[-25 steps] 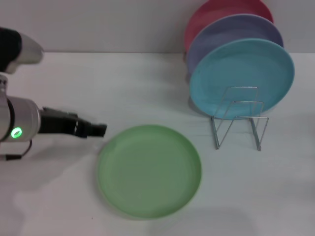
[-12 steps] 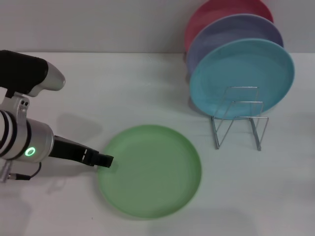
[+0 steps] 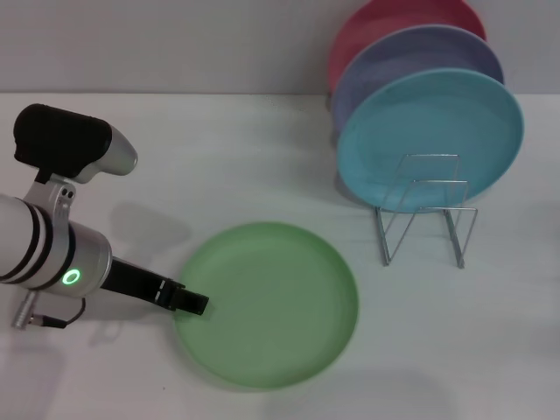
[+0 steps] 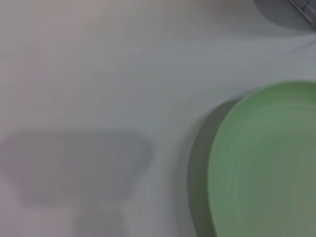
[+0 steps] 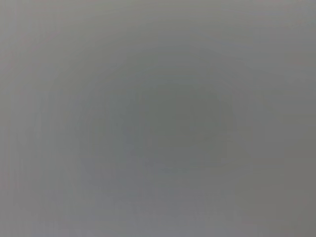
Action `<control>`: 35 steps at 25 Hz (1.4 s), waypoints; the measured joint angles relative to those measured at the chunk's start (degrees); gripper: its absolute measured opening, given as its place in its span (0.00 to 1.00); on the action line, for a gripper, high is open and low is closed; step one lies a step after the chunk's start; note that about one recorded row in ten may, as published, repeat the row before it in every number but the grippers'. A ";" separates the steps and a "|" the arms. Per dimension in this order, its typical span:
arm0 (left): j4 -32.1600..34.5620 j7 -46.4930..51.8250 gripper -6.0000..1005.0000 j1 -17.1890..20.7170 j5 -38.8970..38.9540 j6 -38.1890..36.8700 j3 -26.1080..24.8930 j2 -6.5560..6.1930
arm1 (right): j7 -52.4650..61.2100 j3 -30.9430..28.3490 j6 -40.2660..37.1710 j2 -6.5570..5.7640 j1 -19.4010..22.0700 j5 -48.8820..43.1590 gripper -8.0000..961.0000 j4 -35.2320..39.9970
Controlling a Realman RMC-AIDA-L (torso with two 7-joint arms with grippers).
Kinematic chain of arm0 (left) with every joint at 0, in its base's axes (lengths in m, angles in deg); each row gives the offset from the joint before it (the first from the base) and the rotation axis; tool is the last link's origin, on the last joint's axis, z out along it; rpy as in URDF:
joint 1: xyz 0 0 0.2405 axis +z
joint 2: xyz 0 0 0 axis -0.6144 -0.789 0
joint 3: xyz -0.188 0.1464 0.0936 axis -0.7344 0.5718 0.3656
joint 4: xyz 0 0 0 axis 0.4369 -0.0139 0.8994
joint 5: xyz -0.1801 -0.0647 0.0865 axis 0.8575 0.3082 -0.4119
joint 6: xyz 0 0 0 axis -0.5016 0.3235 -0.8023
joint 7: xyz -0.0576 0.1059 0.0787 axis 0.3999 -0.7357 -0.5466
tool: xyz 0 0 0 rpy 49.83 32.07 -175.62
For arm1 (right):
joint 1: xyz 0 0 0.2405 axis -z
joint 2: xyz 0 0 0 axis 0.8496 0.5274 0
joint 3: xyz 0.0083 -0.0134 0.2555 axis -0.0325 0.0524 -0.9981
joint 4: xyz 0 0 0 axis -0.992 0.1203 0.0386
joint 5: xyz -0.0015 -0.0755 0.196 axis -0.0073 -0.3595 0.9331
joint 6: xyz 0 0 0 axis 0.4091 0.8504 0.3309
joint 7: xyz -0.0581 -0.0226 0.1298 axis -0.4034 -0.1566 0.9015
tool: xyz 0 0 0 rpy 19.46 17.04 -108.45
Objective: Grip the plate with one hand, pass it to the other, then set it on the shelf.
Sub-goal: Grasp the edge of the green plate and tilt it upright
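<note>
The light green plate (image 3: pixel 265 304) lies flat on the tabletop (image 3: pixel 219 157) near its front edge. The left end effector (image 3: pixel 194 304) meets the plate's left rim; its opening cannot be determined. The wire rack (image 3: pixel 424 210) holds a turquoise plate (image 3: pixel 429 131).

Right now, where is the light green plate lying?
In the head view the light green plate lies flat on the white table, near the front, with the left claw at its left rim and the wire shelf beyond its right.
</note>
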 joint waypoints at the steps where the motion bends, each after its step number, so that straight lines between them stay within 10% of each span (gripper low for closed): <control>1: 0.63 0.02 0.82 -0.29 -0.02 0.01 0.00 -0.03 | 0.00 0.00 0.00 0.00 0.00 0.00 0.80 0.00; 15: 2.81 -0.34 0.82 -1.98 0.43 0.29 0.13 -0.20 | 0.10 0.01 0.14 0.06 0.15 0.00 0.80 0.03; 35: 3.60 -1.04 0.21 -3.78 0.09 0.00 0.98 -0.07 | 0.17 0.01 0.58 -0.01 0.05 0.00 0.80 -0.21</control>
